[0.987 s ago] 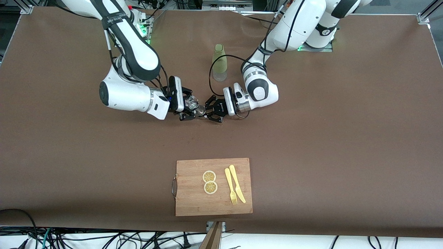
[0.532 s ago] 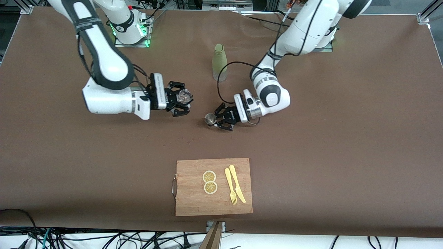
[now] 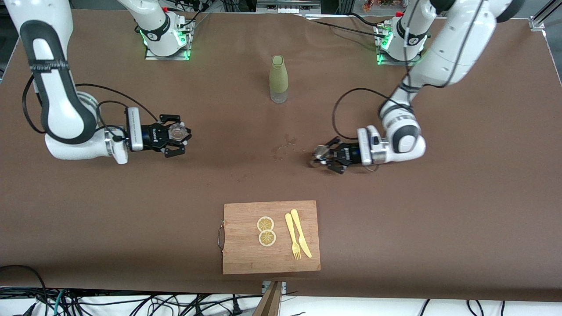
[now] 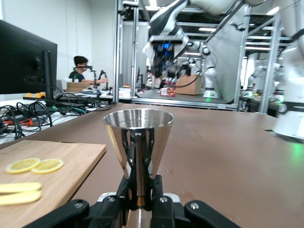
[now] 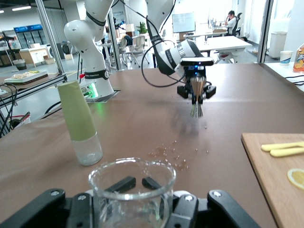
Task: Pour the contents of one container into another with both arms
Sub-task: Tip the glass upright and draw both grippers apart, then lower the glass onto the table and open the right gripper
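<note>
Having swung apart since pouring, the left gripper clamps the steel jigger, the right gripper the glass beaker; spilled drops dot the desk.

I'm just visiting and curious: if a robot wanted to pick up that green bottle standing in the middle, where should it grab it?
Probably around the green bottle's middle, coming in level from the side. It stands upright, its body is round and tapers toward the cap, and open table surrounds it, so two fingers can likely close across it from either arm's end.
</note>
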`<act>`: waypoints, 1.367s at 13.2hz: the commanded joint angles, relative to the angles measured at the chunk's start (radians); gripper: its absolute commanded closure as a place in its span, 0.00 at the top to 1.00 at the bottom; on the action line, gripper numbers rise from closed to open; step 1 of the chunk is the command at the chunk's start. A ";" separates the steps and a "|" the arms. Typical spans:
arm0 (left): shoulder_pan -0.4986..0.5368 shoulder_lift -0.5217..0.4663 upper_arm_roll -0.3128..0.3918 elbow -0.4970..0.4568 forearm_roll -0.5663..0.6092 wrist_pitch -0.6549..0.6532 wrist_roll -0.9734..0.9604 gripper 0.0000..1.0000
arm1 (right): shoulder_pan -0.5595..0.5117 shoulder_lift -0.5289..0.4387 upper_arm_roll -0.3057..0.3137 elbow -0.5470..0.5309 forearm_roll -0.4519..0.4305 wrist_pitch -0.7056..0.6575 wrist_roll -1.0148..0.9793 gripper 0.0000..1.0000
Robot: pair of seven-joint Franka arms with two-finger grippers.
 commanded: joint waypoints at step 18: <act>0.272 0.096 0.376 0.045 0.555 -0.446 0.205 0.00 | -0.105 0.385 -0.061 0.018 0.015 -0.041 -0.585 0.12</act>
